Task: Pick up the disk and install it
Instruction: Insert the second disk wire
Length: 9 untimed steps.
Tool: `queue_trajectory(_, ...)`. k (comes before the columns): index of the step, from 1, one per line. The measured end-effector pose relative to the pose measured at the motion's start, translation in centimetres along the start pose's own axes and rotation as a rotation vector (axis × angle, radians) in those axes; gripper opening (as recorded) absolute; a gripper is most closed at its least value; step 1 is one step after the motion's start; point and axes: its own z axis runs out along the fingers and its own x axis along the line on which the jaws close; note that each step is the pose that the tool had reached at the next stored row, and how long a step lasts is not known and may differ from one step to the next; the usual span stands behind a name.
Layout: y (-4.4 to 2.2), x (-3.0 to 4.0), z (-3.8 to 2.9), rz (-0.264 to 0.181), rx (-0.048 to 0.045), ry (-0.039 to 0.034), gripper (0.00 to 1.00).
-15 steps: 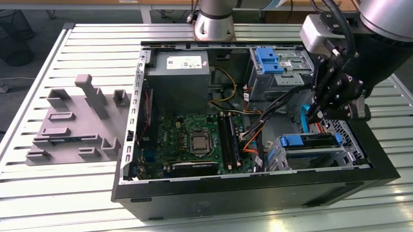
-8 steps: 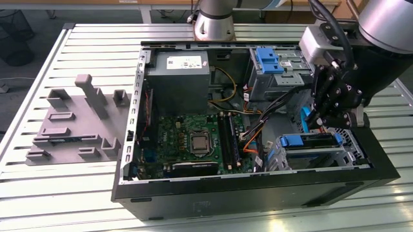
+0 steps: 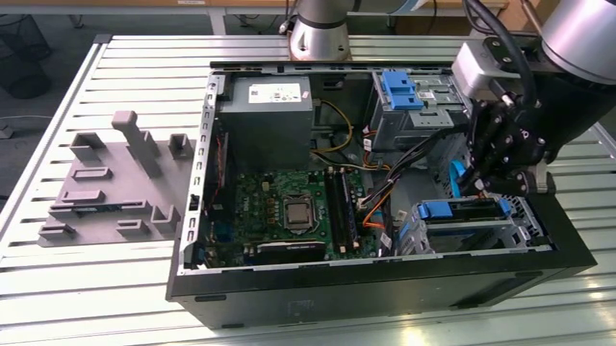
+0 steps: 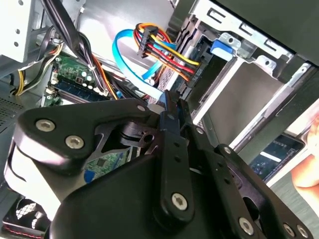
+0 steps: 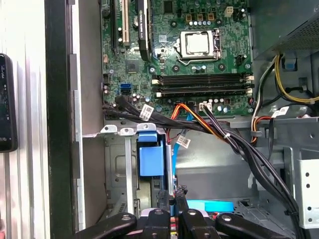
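Observation:
My gripper point(image 3: 474, 180) hangs over the exterior view's right end of the open computer case, above the lower drive cage point(image 3: 481, 229). It is shut on the light-blue flat cable, not on the disk point(image 3: 456, 173), which sits in its blue carrier in the lower cage. In the first wrist view the fingertips point(image 5: 162, 198) pinch that light-blue cable, and more of the cable runs beside them. A ribbed blue latch point(image 5: 149, 155) sits on the cage just past the gripper.
The case holds a green motherboard point(image 3: 288, 209), a grey power supply point(image 3: 267, 108), an upper cage with a blue latch point(image 3: 397, 88), and coloured cable bundles point(image 4: 159, 50) close to the gripper. A grey fixture plate point(image 3: 106, 180) lies on the slatted table point(image 3: 97, 288).

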Motion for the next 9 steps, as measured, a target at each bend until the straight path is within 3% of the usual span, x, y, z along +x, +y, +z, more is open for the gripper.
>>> queue_trajectory(4, -0.2, 0.31, 0.15, 0.001, -0.0054, 0.0003, 0.16)
queue_trajectory(9, -0.23, 0.56, 0.41, 0.002, -0.0056, 0.0002, 0.16)
